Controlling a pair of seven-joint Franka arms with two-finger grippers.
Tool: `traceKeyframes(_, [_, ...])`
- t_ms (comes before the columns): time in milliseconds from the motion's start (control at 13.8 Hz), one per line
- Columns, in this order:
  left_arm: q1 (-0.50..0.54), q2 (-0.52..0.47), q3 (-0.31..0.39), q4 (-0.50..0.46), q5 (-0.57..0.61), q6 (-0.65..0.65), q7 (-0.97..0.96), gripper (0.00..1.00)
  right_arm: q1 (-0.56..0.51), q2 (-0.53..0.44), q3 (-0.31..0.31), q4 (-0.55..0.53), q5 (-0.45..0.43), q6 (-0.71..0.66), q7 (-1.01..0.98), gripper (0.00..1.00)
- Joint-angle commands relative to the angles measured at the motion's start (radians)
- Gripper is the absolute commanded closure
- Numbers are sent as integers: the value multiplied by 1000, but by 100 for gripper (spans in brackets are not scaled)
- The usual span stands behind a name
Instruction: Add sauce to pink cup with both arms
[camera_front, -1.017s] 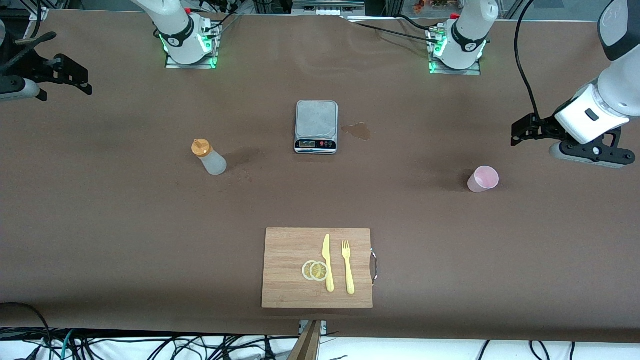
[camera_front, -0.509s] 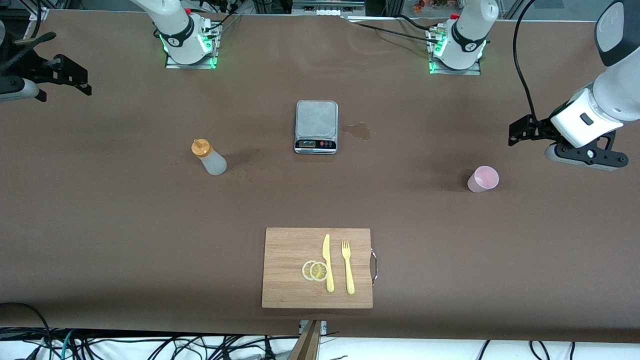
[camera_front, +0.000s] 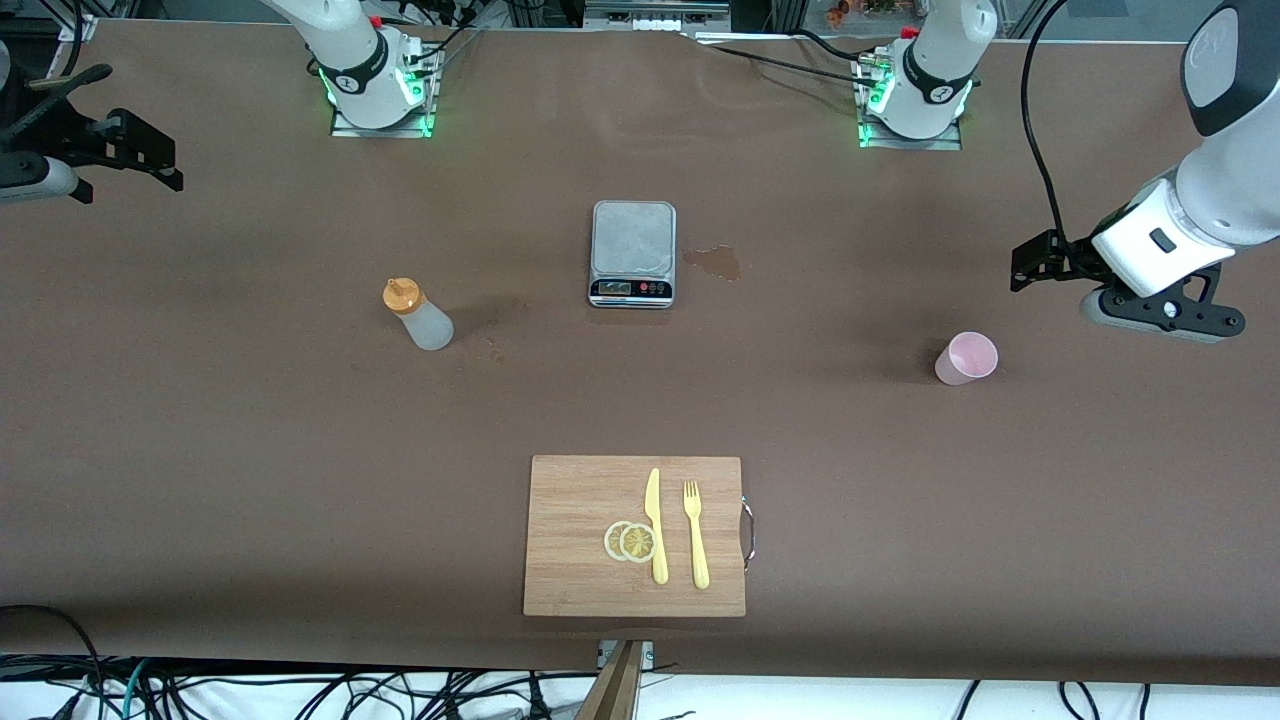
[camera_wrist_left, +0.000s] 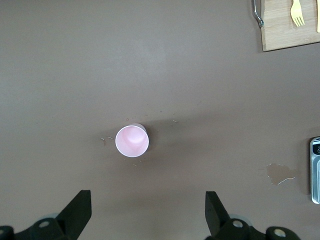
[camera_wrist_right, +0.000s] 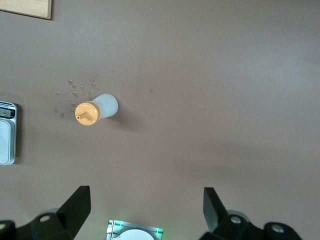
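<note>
- Well, the left gripper (camera_front: 1030, 268) hangs in the air at the left arm's end of the table, over bare brown tabletop near the pink cup (camera_front: 966, 358) — its two black fingers (camera_wrist_left: 77, 212) are spread wide apart with nothing between them.
- From the left wrist view the cup (camera_wrist_left: 132, 141) stands upright on the table (camera_front: 250, 450), its mouth facing up, apart from both fingertips.
- Over at the right arm's end, the right gripper (camera_front: 150, 160) is up in the air above the edge of the table, well apart from everything; its fingers (camera_wrist_right: 75, 210) are also wide open and hold nothing.
- The sauce bottle (camera_front: 418, 314) stands on the table toward the right arm's end, orange cap on top, untouched — a few small droplets (camera_wrist_right: 75, 92) dot the tabletop beside it.
- A grey scale (camera_front: 633, 253) sits mid-table between bottle and cup, with a wet stain (camera_front: 714, 261) just beside it.
- Nearer the front camera lies a wooden cutting board (camera_front: 570, 500) carrying a yellow knife (camera_front: 655, 525), a yellow fork (camera_front: 695, 535) and two lemon slices (camera_front: 630, 541).
</note>
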Motion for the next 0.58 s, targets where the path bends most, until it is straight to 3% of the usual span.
traceKeyframes(0, [-5,13,-6,13,16,-32,-5,0,3,3,-4,17,-3,-3,3,0])
traceKeyframes(509, [1,30,-4,22,17,-65,-4,0,3,3,1,15,2,-6,-4,0])
